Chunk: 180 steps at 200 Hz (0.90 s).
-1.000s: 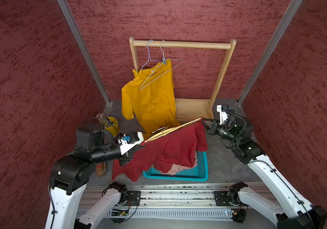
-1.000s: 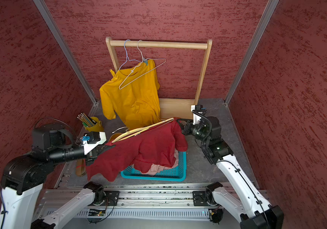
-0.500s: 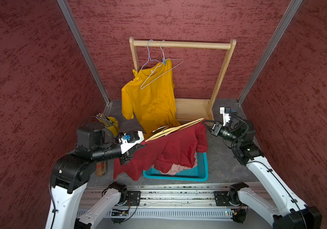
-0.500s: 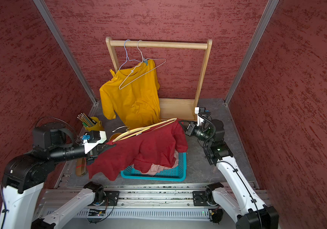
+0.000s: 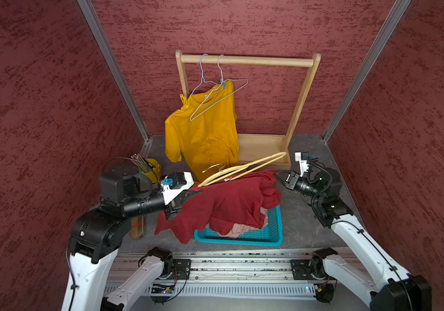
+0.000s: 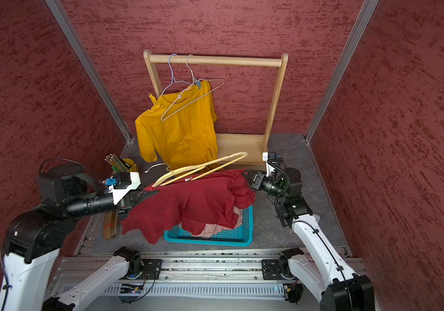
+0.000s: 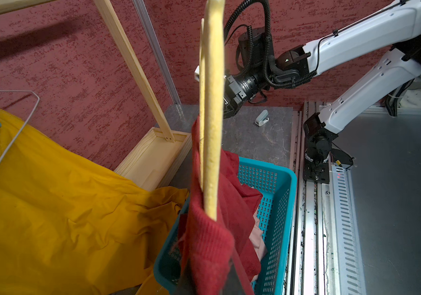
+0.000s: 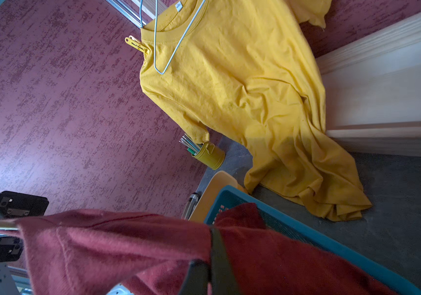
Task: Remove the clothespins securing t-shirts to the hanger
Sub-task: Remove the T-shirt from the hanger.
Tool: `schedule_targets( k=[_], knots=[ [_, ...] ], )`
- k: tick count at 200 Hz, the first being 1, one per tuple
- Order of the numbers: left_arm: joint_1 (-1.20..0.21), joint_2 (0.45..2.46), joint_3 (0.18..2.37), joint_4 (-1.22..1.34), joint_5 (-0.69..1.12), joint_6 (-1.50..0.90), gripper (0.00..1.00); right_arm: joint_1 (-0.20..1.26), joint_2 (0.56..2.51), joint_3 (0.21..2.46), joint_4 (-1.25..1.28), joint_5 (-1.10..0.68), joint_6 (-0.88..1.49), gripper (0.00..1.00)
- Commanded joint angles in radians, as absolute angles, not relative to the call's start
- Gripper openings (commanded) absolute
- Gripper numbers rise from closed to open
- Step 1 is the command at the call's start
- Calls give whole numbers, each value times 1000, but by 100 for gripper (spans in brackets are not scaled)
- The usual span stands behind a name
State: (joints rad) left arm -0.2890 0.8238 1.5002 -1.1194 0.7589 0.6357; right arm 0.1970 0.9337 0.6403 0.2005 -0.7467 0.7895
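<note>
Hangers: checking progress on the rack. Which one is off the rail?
The wooden hanger, draped with the red shirt; both wire hangers hang on the rail.

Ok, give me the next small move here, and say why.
Probably open the shut right gripper, then close it on the bare end of the wooden hanger. The red shirt, held up by the left gripper, shows no peg and already sags off its wooden hanger into the basket, whereas the yellow shirt is pinned by a blue peg and a yellow peg.

Yellow clothespin and blue clothespin grip the mustard t-shirt (hanging).
</note>
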Motion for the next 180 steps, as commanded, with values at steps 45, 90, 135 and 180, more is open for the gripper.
schedule_targets(
  k=[45, 90, 135, 180],
  knots=[
    [-292, 873, 1568, -983, 901, 552, 0, 165, 847, 686, 61, -576, 679, 21],
    [-384, 937, 1593, -945, 858, 525, 0, 165, 793, 680, -5, -534, 626, 31],
    [-607, 1090, 1740, -1073, 607, 568, 0, 164, 708, 745, -150, -343, 512, 35],
    [-770, 1252, 1901, -1179, 419, 619, 0, 163, 558, 873, -303, -22, 338, 42]
  ],
)
